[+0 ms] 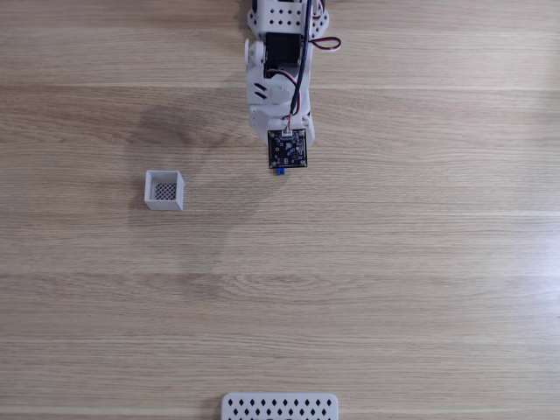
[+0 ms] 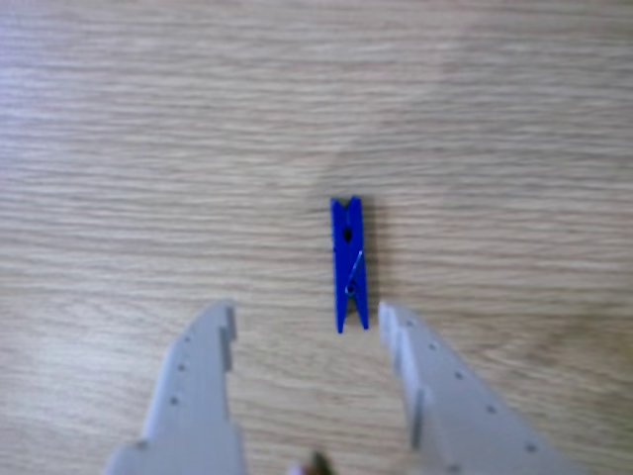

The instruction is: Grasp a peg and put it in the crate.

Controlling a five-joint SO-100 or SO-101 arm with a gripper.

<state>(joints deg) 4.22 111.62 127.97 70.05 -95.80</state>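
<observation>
The peg point(image 2: 349, 263) is a small bright blue clothes-peg lying flat on the wooden table, its length pointing away from the camera in the other view. My gripper point(image 2: 307, 322) is open, its two grey fingers spread just short of the peg's near end, the right finger point(image 2: 415, 356) close beside it. In the fixed view the peg point(image 1: 280, 171) peeks out as a blue speck under the arm's camera board, where the gripper itself is hidden. The crate point(image 1: 164, 190), a small white open box with a dotted mesh bottom, stands well to the left.
The white arm point(image 1: 278, 79) reaches down from the top edge of the fixed view. A flat white panel with diamond holes point(image 1: 280, 407) lies at the bottom edge. Bare wooden tabletop point(image 1: 420, 262) surrounds everything.
</observation>
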